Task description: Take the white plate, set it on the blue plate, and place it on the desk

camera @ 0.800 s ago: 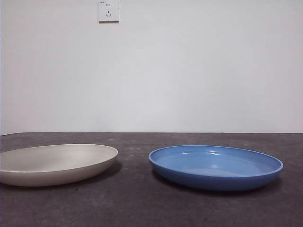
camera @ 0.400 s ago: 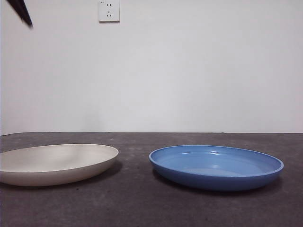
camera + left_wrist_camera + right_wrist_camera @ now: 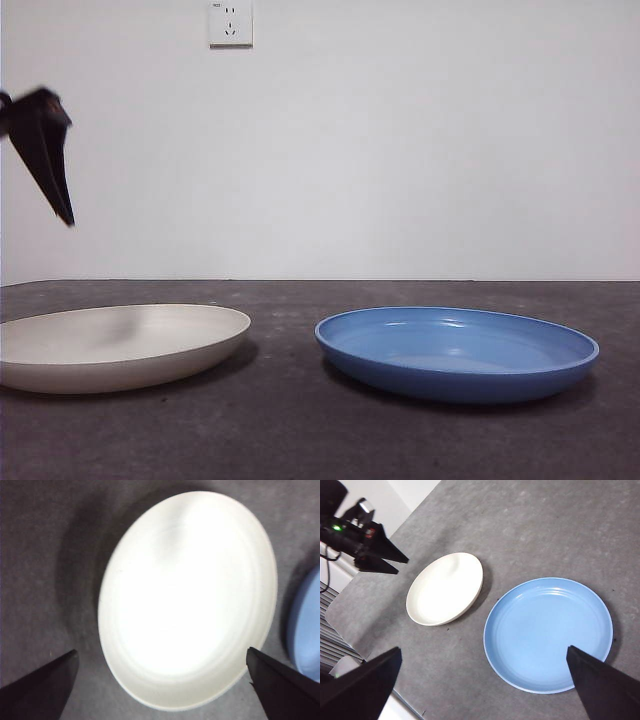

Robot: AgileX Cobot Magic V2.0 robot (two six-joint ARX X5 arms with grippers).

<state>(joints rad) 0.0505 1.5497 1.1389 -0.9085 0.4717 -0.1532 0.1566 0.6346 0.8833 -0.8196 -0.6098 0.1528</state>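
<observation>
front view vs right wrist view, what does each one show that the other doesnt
Only the front view shows the white wall with its socket, and the plates side-on, with their low rims.

Only the right wrist view shows the right end effector, open and high over the desk, both plates' full round outlines from above, and the table's edge.

Both show the white plate and the blue plate lying apart on the desk, and the left end effector hovering above the white plate; its wrist view shows it open.
</observation>
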